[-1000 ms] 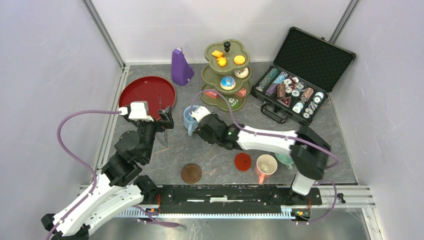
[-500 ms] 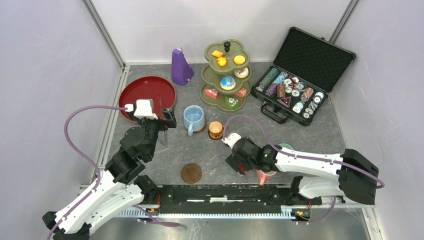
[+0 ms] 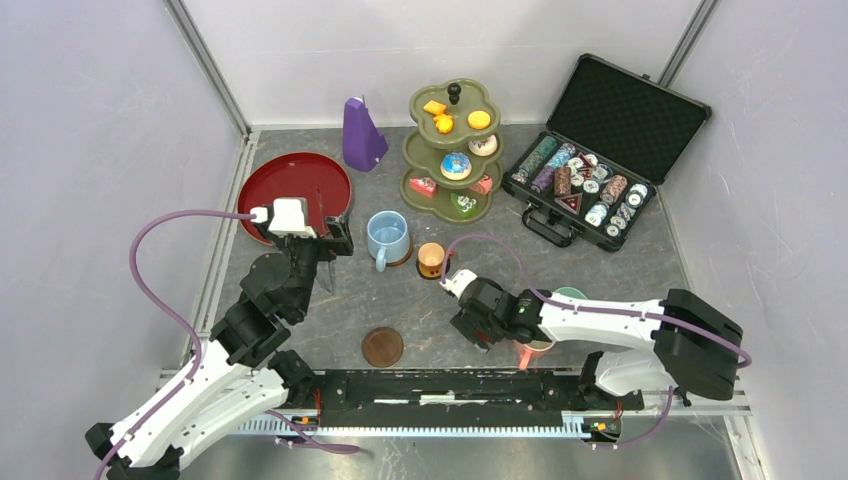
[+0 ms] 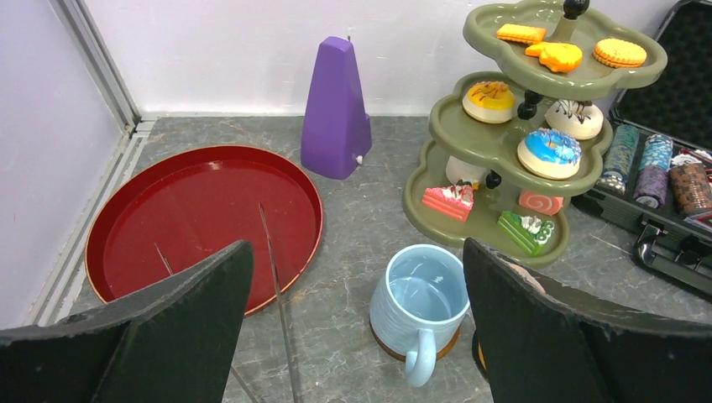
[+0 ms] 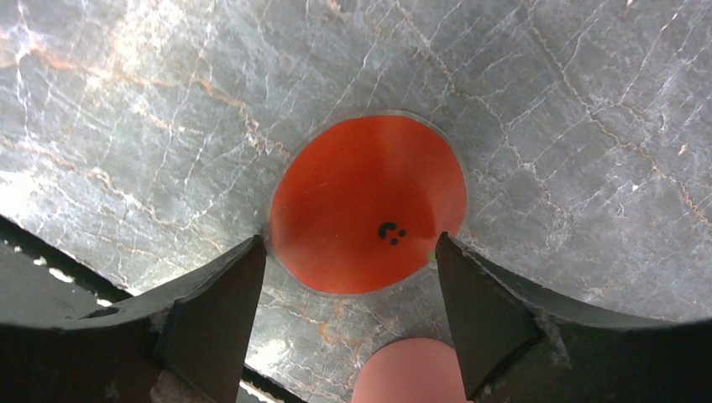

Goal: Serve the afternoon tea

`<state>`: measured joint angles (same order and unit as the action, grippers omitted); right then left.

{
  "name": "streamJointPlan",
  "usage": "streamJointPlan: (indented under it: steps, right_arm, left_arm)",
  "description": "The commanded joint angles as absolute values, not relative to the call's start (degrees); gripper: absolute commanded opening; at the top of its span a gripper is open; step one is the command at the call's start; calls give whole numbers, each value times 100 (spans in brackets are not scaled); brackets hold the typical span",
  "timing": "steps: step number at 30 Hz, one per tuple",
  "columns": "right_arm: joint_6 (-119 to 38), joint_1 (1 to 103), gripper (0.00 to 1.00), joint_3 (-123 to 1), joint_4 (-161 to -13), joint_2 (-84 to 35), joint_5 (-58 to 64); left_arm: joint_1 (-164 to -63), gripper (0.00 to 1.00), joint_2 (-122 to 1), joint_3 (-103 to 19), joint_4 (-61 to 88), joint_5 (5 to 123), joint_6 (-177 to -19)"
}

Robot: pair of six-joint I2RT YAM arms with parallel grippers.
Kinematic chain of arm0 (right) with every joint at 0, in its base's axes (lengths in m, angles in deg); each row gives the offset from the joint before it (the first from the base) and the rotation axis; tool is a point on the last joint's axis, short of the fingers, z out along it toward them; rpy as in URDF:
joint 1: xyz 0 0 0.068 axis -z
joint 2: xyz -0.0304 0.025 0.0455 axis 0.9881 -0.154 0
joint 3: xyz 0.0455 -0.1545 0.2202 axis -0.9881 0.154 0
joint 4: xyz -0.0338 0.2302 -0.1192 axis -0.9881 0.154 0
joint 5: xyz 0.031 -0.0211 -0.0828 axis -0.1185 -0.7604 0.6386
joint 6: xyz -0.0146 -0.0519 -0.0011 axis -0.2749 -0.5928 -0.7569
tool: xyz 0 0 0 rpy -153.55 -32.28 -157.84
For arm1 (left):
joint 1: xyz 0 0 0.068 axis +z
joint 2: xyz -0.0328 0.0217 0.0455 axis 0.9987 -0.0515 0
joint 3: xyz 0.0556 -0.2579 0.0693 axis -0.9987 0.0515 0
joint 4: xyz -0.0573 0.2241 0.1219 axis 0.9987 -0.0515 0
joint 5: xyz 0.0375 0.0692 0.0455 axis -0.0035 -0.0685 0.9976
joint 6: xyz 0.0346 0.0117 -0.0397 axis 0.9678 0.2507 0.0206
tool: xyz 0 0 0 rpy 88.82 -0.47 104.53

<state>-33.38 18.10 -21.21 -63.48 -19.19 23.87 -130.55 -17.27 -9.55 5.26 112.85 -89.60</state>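
An olive-green three-tier stand [image 4: 506, 134] stands loaded well ahead of the left gripper [image 4: 357, 252] and to its right. Its cakes [image 4: 549, 152] run from orange biscuits on the top tier, through iced doughnuts on the middle one, to pink and green slices at the bottom. A blue mug [image 4: 419, 300] sits closest to this gripper, just ahead and slightly right, handle toward the camera and its pale inside showing. A round red tray [image 4: 201, 218] lies ahead to the left, and a purple pyramid [image 4: 336, 109] stands beyond it at the back wall. Right of the stand, a black case [image 3: 625, 110] lies open with rows of striped chips [image 3: 575, 180]. An orange mug [image 3: 431, 258] stands between the blue mug and the right gripper [image 5: 348, 248]. The pink mug [image 3: 538, 346] is pressed close beside the right wrist, and only the rim of the teal mug [image 3: 573, 294] shows behind the forearm. A brown coaster [image 3: 382, 347] lies apart on the table [image 3: 420, 310], left of the right gripper. The left arm is folded at the elbow and its wrist is raised, with the jaws spread wide and holding nothing. The right arm reaches low across the table and points down at a slant, its parted fingers [image 5: 218, 311] straddling a red coaster [image 5: 369, 201]. Whether they touch it cannot be told.
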Motion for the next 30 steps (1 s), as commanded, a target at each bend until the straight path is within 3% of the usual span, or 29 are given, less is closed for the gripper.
streamJointPlan:
  steps: [1,8,12,17,26,30]
  right_arm:
    - [-3463,1930,78,-2170,-6649,-2165,2743]
    - [-3885,2515,65,-2503,-7340,-2840,3731]
    - [-4217,2865,64,-3086,-7694,-3184,3559]
    - [-4108,2963,75,-3569,-7321,-3107,3460]
    - [-3573,3426,89,-2010,-6983,-1604,2203]
    - [-3530,3584,91,-1613,-7246,-1540,1953]
  left_arm:
    - [-13030,100,-1670,-1004,605,11279,-8839]
    - [-13030,100,-1627,-1010,604,11261,-8840]
    - [-13030,100,-1604,-993,594,11252,-8852]
    - [-13030,100,-1585,-1017,531,11233,-8873]
    - [-13012,100,-1605,-999,592,11136,-8890]
    - [-12960,100,-1673,-1017,574,11059,-8944]
